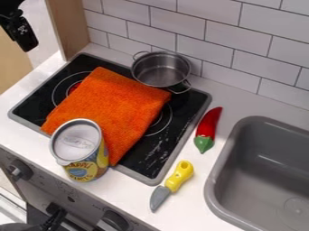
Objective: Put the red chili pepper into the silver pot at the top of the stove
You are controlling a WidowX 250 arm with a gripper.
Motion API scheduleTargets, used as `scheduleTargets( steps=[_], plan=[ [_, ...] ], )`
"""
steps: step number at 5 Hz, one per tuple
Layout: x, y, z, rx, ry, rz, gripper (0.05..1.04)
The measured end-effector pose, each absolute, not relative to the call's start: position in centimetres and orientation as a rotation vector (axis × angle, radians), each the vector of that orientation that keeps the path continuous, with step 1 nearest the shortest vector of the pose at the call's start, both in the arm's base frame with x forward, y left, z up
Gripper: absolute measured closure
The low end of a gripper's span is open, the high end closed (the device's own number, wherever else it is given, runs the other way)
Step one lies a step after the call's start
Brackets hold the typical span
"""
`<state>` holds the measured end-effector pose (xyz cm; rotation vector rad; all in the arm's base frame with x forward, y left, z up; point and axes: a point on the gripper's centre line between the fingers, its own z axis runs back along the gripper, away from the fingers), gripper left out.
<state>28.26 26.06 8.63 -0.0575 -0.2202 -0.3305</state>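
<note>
**Red chili pepper: approach and grasp**

The red chili pepper lies on the counter, in the strip between stove and sink. Its slim tip points to the counter's back edge, its green stem end to the front edge. The step in hand is judged to be the reach and grasp. Closure is best made across the narrow width, at the fuller red part near mid-length; a hold at the tapering tip could let the pepper swivel or slip. Descent should be vertical, clear of the sink's raised rim.

Towards the front edge lies a toy knife, yellow-handled, which a low approach might nudge. The silver pot stands at the stove's back edge, beside a folded orange cloth. The pepper should clear rim and handles, then be tilted end-down, lest it bridge the opening.

A can stands by the counter's front edge. The pincer hangs beyond the stove's far end, well apart from the pepper; whether it is wide or narrow cannot be told.
</note>
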Motion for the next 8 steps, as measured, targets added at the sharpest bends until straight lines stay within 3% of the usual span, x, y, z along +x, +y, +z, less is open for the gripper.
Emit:
scheduleTargets(
  steps=[1,3,6,8],
  plan=[
    [28.0,25.5,6.9,-0.104,-0.197,-0.313,0.085],
    [30.3,19.6,8.4,-0.171,-0.274,-0.234,0.085],
    [27.4,12.6,10.4,-0.256,-0.265,-0.225,0.085],
    [26.6,5.4,9.1,-0.244,-0.216,-0.064,0.084]
  ],
)
